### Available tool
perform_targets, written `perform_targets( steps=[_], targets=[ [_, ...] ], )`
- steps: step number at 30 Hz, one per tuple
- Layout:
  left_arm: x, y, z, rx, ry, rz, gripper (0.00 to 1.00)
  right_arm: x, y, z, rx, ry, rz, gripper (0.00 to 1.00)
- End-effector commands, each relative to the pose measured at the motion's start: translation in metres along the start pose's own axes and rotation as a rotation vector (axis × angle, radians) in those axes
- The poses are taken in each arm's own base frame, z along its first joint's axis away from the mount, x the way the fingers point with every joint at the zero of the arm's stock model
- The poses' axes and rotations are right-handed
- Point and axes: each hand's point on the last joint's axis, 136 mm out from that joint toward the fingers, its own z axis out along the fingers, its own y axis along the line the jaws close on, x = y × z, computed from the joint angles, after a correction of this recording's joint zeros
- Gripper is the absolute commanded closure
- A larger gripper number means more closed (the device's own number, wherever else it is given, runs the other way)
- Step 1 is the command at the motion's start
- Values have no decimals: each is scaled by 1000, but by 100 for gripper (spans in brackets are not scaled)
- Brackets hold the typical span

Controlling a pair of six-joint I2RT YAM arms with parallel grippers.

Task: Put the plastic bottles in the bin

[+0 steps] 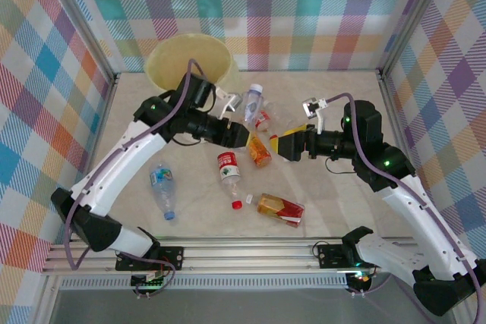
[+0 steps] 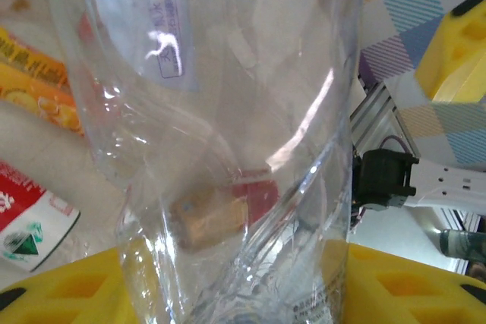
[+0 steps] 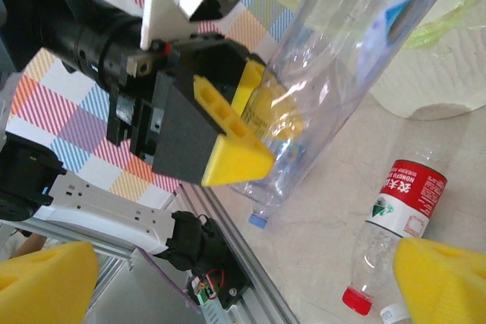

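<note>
I have the left pincer (image 3: pixel 254 127) closed partway on a clear bottle (image 3: pixel 357 43), its yellow fingers (image 3: pixel 231 158) pressed against the bottle's sides. The bottle hangs tilted above the bench (image 1: pixel 197 221), base low and pale cap raised at the far end. From the left wrist I see its creased wall between both fingers. My right pincer (image 1: pixel 289 146) stands wide open with nothing in it, facing the left one near the middle. The bin sits at the far edge, left of centre, apart from the held bottle. On the bench lie a blue-labelled bottle (image 1: pixel 162 187), a red-labelled bottle (image 1: pixel 226 165) and an orange-labelled bottle (image 1: pixel 280 208).
</note>
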Motion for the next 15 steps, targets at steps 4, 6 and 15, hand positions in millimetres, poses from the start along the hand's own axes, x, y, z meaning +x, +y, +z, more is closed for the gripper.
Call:
perform_targets(
  steps=[4, 6, 15],
  targets=[
    [-34, 6, -21, -91, -32, 50, 44, -2, 9, -3, -28, -15, -28, 0],
    [-48, 19, -27, -160, -54, 41, 44, -2, 8, -2, -24, -15, -23, 0],
    [-103, 74, -64, -405, -209, -22, 45, 0, 5, -3, -9, -15, -20, 0]
  ],
)
